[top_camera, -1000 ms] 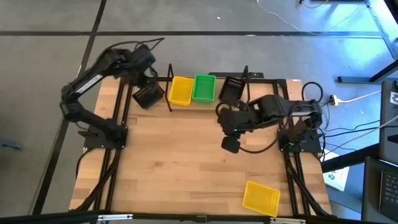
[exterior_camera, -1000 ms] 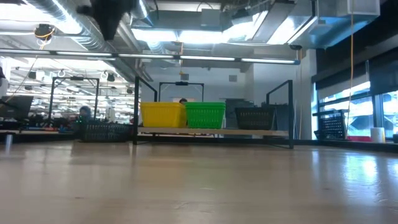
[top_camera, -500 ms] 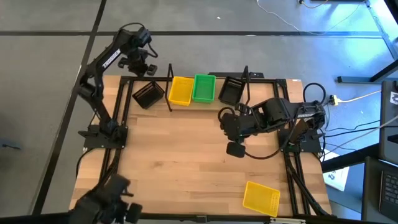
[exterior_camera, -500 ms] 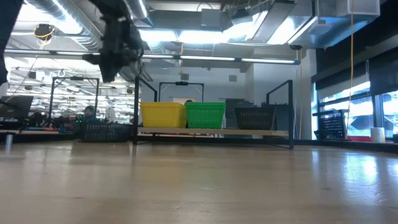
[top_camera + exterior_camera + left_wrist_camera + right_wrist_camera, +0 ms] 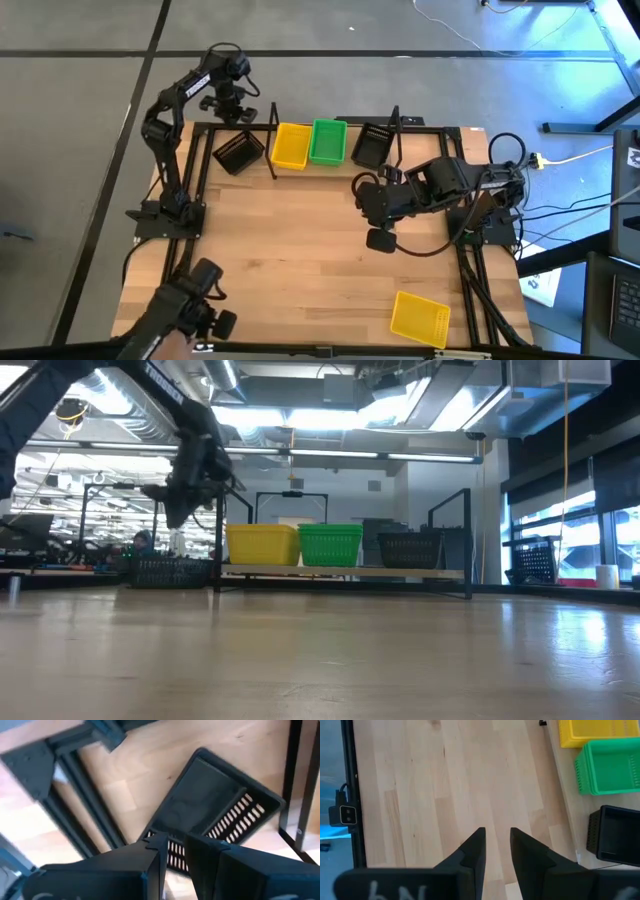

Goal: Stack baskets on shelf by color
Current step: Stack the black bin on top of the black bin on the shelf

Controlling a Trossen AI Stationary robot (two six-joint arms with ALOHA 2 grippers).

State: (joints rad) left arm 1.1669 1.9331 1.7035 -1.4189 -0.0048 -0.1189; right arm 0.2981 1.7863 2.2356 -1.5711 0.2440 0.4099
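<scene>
A black basket (image 5: 238, 152) stands on its bottom on the table, just left of the shelf's (image 5: 400, 128) left post. It also shows in the left wrist view (image 5: 210, 805) and the low view (image 5: 165, 571). On the shelf's board stand a yellow basket (image 5: 291, 146), a green basket (image 5: 328, 141) and a black basket (image 5: 372, 145). Another yellow basket (image 5: 420, 318) lies near the table's front right. My left gripper (image 5: 228, 97) hangs low above the far left corner, empty, its fingers (image 5: 155, 855) nearly together. My right gripper (image 5: 378, 239) hovers over mid-table, empty, fingers (image 5: 472, 852) nearly together.
Bare wood lies between the shelf and the near yellow basket. Black frame rails (image 5: 190, 210) run along both table sides. A dark jointed object (image 5: 190, 312) shows at the near left corner. Cables (image 5: 560, 160) lie beyond the right edge.
My left gripper has come down near the black basket left of the shelf and toward the far edge. That basket has stayed on the table. The dark object at the near left corner has come into view.
</scene>
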